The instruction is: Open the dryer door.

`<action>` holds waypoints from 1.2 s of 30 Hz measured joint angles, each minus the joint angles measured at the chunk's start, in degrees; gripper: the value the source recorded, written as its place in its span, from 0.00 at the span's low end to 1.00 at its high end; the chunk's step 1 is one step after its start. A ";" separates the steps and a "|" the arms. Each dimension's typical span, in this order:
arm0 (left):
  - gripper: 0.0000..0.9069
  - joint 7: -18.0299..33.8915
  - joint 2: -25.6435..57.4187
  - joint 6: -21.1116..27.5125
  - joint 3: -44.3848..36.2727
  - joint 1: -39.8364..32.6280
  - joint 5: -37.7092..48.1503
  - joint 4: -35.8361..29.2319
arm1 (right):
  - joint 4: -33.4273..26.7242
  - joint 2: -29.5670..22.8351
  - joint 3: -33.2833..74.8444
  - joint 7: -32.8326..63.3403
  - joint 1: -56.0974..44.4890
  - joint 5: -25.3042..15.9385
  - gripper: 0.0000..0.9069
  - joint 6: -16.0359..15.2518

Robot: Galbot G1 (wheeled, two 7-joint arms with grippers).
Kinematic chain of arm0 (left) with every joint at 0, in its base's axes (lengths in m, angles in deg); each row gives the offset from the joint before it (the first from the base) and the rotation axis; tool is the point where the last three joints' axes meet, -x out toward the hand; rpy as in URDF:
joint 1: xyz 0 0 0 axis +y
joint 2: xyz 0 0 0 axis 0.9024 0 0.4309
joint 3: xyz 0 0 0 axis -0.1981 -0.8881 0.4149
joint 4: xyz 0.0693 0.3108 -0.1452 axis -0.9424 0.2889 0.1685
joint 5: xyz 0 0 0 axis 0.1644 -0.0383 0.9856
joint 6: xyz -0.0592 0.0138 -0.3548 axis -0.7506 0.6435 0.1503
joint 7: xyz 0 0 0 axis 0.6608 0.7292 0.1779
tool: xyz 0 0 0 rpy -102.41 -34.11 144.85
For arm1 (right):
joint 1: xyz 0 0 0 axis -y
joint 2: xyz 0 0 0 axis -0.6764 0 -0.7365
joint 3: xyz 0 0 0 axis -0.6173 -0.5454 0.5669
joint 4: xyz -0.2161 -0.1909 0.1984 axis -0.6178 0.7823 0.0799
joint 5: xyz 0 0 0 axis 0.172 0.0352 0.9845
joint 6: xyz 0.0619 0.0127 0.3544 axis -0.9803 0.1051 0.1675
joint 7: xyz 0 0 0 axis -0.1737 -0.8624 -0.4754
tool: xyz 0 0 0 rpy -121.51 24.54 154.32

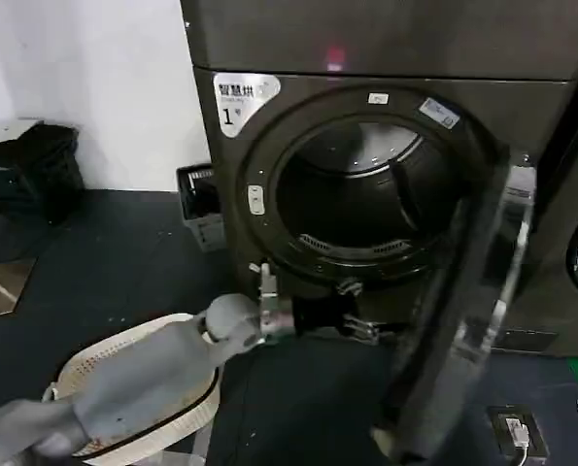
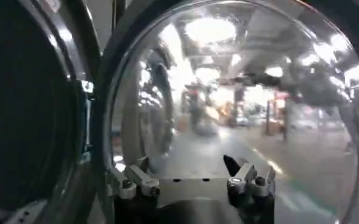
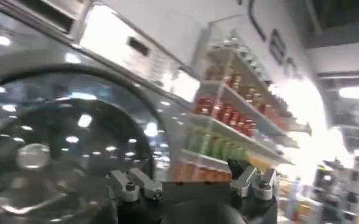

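Grey and bent at the wrist, the left arm reaches in from the lower left of the head view, crossing above a white woven basket (image 1: 123,374) on the dark floor, and its left gripper (image 1: 364,328) is stretched out level below the round opening of the dryer (image 1: 386,49), close to the inner face of the dryer door (image 1: 463,301). That door stands swung wide on its right-hand hinge, seen nearly edge on, its dark inner side turned toward the drum and its shiny rim facing away. The drum mouth is fully uncovered, with a white label (image 1: 242,100) bearing a "1" at the machine's upper left corner. From the left wrist view, the left gripper (image 2: 191,176) shows its two fingertips (image 2: 133,181) spread apart with nothing between them, pointing at the door's curved glass (image 2: 240,91), which mirrors ceiling lights. The right wrist view shows what the head view does not: the right gripper (image 3: 191,182), also spread and empty, held before a round glass door (image 3: 57,158) of a machine, with shelves of bottles (image 3: 228,115) beyond.
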 joint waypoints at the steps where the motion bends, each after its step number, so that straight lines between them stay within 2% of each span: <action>1: 1.00 0.03 -0.43 -0.21 -0.62 -0.40 -0.25 -0.03 | -0.13 0.14 1.10 1.06 -0.19 0.02 1.00 -1.03; 5: 1.00 0.55 -2.04 -0.55 -2.89 -1.68 -0.34 0.19 | -1.18 0.22 5.34 3.13 -1.37 -0.10 1.00 -3.19; 12: 1.00 2.66 -5.39 -0.51 -6.85 -4.14 0.96 0.88 | -2.68 0.69 12.06 4.26 -3.63 -0.82 1.00 -3.83; 24: 1.00 6.23 -14.61 -0.47 -13.86 -8.76 2.12 6.73 | -7.70 2.31 22.40 4.14 -6.74 -1.86 1.00 -1.84; 30: 1.00 8.86 -21.52 0.37 -14.98 -9.36 1.98 11.29 | -9.66 2.50 24.05 3.43 -7.03 -1.93 1.00 -1.19; 36: 1.00 11.04 -27.67 -0.83 -15.85 -10.45 0.71 15.47 | -10.43 2.85 25.47 2.70 -7.51 -1.92 1.00 -0.71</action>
